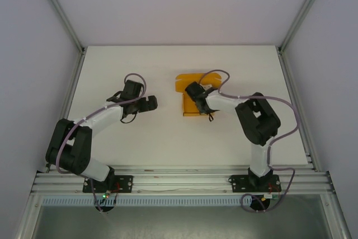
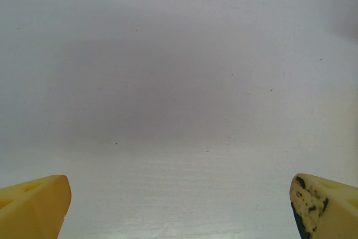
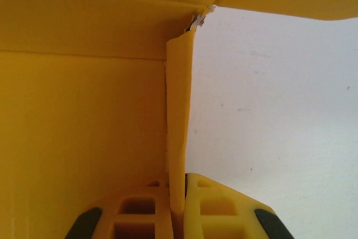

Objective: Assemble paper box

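While the right gripper (image 3: pixel 177 202) pinches a raised flap of the paper box (image 1: pixel 183 85) mid-way across the table (image 1: pixel 145 144), the left gripper (image 2: pixel 179 194) hangs wide open well apart, so assembly looks only partly done.

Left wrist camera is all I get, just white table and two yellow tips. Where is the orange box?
Observer: The paper box lies mid-table, just right of your left gripper.
Operator: Is the other arm touching it?
Observer: Yes, the right gripper is shut on a thin upright wall of it.
Operator: Is it finished?
Observer: Seemingly not; a gap shows at that wall's top corner.
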You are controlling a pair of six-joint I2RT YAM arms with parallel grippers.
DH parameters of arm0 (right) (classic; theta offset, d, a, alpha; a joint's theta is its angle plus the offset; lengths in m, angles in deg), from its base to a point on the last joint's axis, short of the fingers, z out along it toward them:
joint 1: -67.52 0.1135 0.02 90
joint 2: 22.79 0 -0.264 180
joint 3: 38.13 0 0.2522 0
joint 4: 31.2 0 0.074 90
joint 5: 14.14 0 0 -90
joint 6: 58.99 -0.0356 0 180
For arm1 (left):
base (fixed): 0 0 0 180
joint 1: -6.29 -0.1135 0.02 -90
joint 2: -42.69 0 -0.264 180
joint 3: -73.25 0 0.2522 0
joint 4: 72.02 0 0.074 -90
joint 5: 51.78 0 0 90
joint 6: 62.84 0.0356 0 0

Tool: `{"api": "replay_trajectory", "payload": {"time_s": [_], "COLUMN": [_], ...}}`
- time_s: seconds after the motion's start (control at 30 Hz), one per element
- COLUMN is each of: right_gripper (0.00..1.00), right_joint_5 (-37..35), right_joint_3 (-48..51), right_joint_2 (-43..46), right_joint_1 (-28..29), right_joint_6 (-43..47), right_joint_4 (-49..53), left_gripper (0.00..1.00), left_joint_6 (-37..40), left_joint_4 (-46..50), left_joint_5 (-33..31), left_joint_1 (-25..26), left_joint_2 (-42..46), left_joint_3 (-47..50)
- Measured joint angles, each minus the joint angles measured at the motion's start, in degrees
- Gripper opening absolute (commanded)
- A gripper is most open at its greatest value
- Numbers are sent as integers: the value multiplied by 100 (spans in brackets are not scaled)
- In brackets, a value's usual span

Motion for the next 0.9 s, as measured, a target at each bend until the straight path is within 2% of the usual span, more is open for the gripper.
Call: {"api": "replay_trajectory", "payload": {"time_s": [0.1,0.17,0.33,0.57,0.77,0.9], "right_gripper": [24,28,48,57,56,54], "right_joint_5": [581,951,1401,1373,1158,1434], "right_joint_3": [520,800,1102,1117,1075,1078], "right_joint_2": [457,713,1163,1744,1808,1727], "right_joint_1": [-9,-9,-4,-4,-50,-262], "right_joint_6": [175,289,343,197,96,68], "right_joint_4": [-437,-664,-988,-1102,-1005,-1014], "left_gripper": [100,100,100,100,100,100], "left_joint_6": [4,4,68,208,337,409], "left_joint_4": [2,0,0,0,0,-4], "left_joint_5": [2,2,0,26,72,157], "left_joint_1": [31,50,50,50,50,50], "left_joint_2": [0,7,120,286,286,284], "left_joint_3": [0,0,0,-4,-46,-66]}}
